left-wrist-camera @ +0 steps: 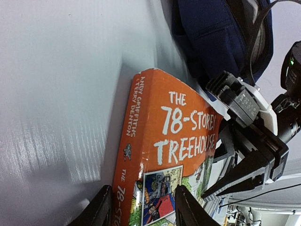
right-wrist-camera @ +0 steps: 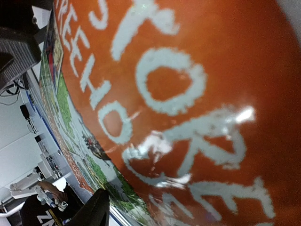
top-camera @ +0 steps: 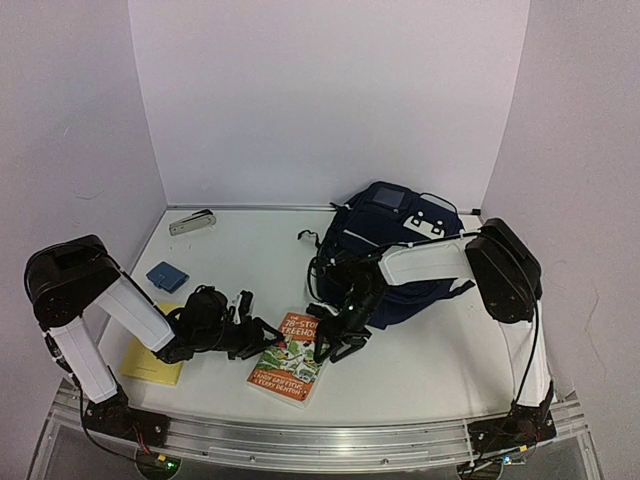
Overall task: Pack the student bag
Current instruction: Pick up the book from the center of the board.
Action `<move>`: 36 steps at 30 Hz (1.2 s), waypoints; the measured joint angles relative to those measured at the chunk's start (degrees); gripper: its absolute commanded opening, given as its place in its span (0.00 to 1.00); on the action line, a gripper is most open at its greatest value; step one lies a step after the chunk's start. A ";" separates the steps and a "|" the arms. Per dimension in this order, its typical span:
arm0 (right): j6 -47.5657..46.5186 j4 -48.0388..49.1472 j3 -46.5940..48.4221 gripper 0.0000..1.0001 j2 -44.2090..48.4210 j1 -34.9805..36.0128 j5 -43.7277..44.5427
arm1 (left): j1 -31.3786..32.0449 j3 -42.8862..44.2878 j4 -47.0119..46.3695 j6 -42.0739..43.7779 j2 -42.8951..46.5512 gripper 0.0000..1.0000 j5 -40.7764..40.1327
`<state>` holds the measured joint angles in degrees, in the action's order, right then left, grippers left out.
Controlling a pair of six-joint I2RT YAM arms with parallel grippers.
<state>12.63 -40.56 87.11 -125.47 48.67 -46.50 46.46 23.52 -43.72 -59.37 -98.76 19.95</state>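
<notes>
Left gripper mine, clamped on orange book at spine edge; right gripper jaws apart at opposite edge; student bag just behind

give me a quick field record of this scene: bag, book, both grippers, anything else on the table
student bag: dark navy, back right of the table
book: orange, titled The 78-Storey Treehouse, on the table in front of the bag, outside it
left gripper: fingers either side of the book's spine edge; grip unclear
right gripper: at the book's opposite edge; grip unclear
other: yellow pad, small blue case, grey object, all left of the book
</notes>
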 measured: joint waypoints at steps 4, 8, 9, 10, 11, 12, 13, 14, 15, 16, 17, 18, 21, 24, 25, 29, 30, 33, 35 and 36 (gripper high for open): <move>4.09 1.92 -0.25 0.54 0.09 -0.91 0.15 | 0.00 -0.03 -0.07 -0.28 0.00 0.43 -0.62; 6.93 5.17 -0.41 0.61 0.35 -2.16 1.13 | 0.00 -0.03 -0.05 -0.31 0.00 0.43 -0.69; 7.47 6.44 -0.52 0.64 0.52 -2.43 1.75 | 0.00 -0.03 -0.03 -0.38 0.00 0.43 -0.69; 8.04 7.56 -0.60 0.64 0.70 -2.67 2.37 | 0.01 -0.04 -0.02 -0.47 0.00 0.44 -0.68; 8.56 8.80 -0.62 0.64 0.90 -2.86 3.01 | 0.05 -0.07 -0.02 -0.56 0.01 0.44 -0.58; 8.88 10.37 -0.64 0.63 1.10 -3.00 3.94 | 0.27 -0.12 -0.02 -0.64 0.02 0.44 -0.30; 9.12 12.09 -0.65 0.61 1.20 -3.12 5.01 | 0.70 -0.24 -0.02 -0.70 0.06 0.44 0.17; 9.33 13.88 -0.65 0.58 1.22 -3.26 5.99 | 1.22 -0.40 0.00 -0.74 0.15 0.44 0.80; 9.71 15.49 -0.65 0.54 1.22 -3.40 6.72 | 1.85 -0.44 0.16 -0.75 0.23 0.44 1.69; 10.09 16.91 -0.65 0.50 1.22 -3.52 7.21 | 2.38 -0.45 0.32 -0.75 0.26 0.44 2.53; 10.37 18.27 -0.65 0.46 1.22 -3.65 7.48 | 2.83 -0.45 0.49 -0.75 0.26 0.44 3.38; 10.75 20.14 -0.65 0.42 1.22 -3.77 7.52 | 3.21 -0.45 0.75 -0.75 0.26 0.44 4.42; 12.38 25.56 -0.65 0.28 1.22 -3.98 6.44 | 4.24 -0.45 1.24 -0.75 0.26 0.45 7.01; 13.07 29.77 -0.66 0.15 1.28 -3.78 4.05 | 4.57 -0.46 1.33 -0.83 0.35 0.48 7.57; 13.24 30.62 -0.69 0.11 1.35 -3.74 3.54 | 4.55 -0.55 1.33 -0.90 0.51 0.49 7.52; 12.48 31.91 -2.05 0.00 2.81 -3.67 2.78 | 4.50 -1.51 1.89 -0.89 2.37 0.55 6.77; 12.40 31.95 -2.37 0.00 3.23 -3.66 2.74 | 4.50 -1.64 2.25 -0.85 3.05 0.59 6.52; 11.11 31.95 -2.82 0.00 4.27 -3.59 2.56 | 4.48 -1.76 3.07 -0.57 4.81 0.73 5.93; 9.92 31.68 -2.88 0.00 4.78 -3.48 2.64 | 4.46 -1.78 3.97 0.06 6.21 0.83 5.68; 9.31 31.33 -2.88 0.00 5.01 -3.38 2.70 | 4.44 -1.78 4.90 0.56 7.50 0.88 5.51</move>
<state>21.94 -9.24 84.23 -120.46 45.28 -43.80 50.90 21.74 -38.82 -58.81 -91.26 25.46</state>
